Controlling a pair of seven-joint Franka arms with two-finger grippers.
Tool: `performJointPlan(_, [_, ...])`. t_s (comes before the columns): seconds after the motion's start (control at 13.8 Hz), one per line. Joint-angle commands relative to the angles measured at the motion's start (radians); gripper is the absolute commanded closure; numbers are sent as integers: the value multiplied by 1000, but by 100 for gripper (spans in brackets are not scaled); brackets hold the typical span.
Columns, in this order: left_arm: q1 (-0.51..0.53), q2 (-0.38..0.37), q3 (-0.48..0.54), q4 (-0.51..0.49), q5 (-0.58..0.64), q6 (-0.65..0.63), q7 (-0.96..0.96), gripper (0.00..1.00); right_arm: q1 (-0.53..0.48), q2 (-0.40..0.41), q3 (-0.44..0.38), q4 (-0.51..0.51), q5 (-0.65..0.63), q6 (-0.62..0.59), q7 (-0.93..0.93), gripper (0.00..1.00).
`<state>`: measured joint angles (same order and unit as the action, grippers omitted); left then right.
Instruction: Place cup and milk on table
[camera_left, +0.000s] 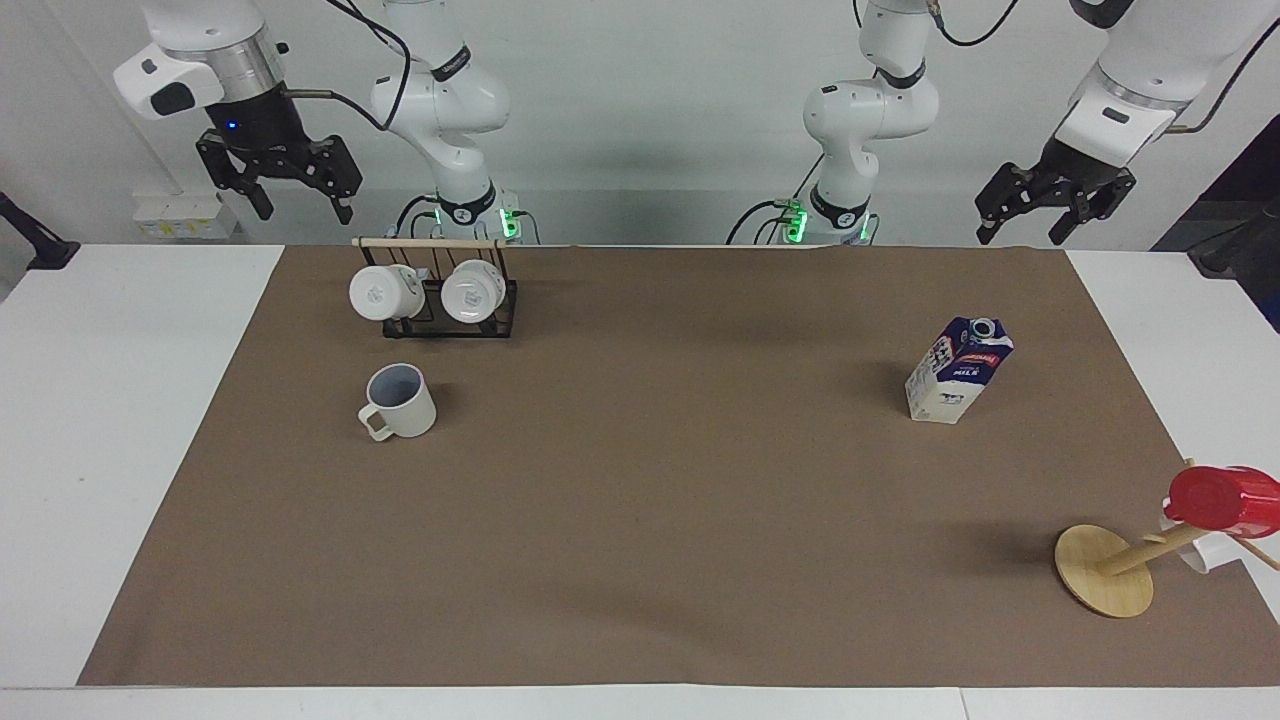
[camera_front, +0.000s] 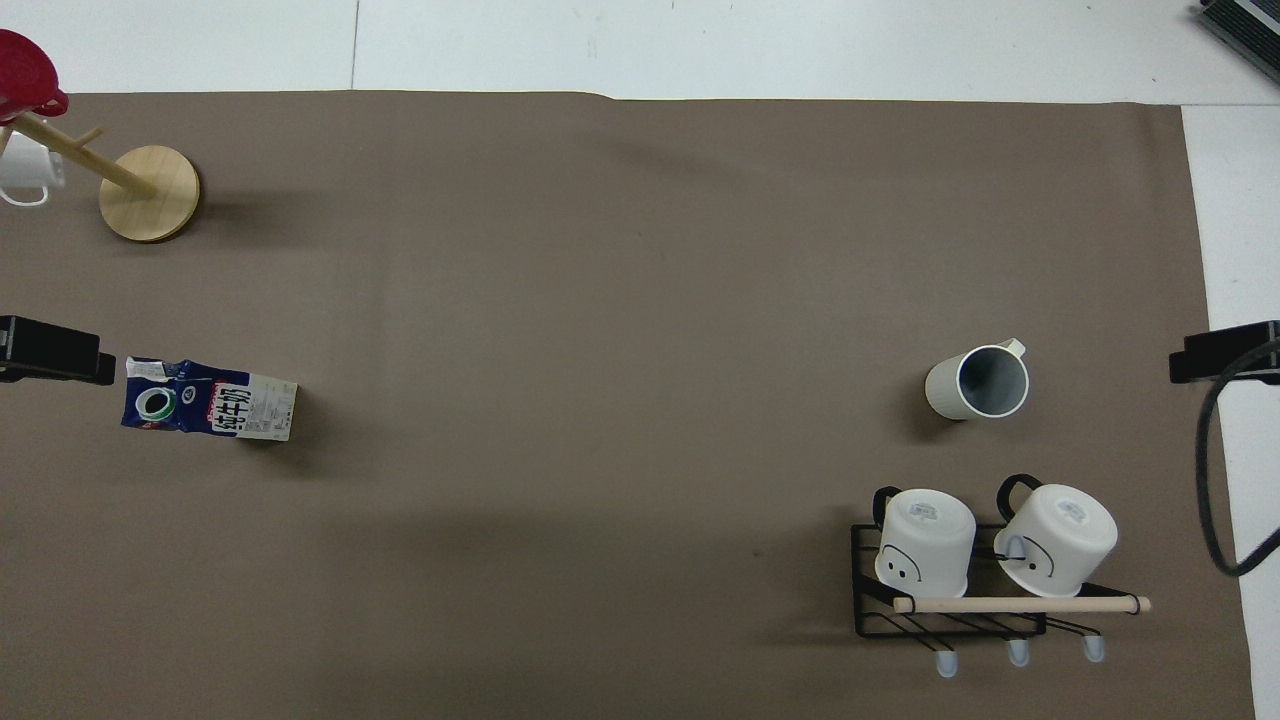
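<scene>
cup (camera_left: 399, 401): upright on the brown sheet of the table (camera_left: 60, 420), just farther from robots than the black rack (camera_left: 450, 310); interior looks empty
milk (camera_left: 958, 369): upright on the sheet, toward left arm's end, spout cap on
rack: holds two white mugs (camera_left: 384, 292) tipped on their sides
wooden stand (camera_left: 1104, 584): red cup (camera_left: 1225, 499) hung on a peg
right gripper (camera_left: 297, 203): raised at table edge, fingers apart, empty
left gripper (camera_left: 1022, 226): raised at table edge, fingers apart, empty
status: both items look placed, arms clear
</scene>
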<state>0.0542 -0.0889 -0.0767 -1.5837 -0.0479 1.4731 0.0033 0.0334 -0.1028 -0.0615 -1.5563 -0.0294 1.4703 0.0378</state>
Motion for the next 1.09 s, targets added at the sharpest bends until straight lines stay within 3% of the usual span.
performJointPlan(0.0, [4,0,0,11,-6,-20,-6,0,-3,-26,3,-31,9,7,13,0])
performJointPlan(1.02, [4,0,0,14,-6,-19,-6,0,-3,-31,3,-45,9,8,16,0])
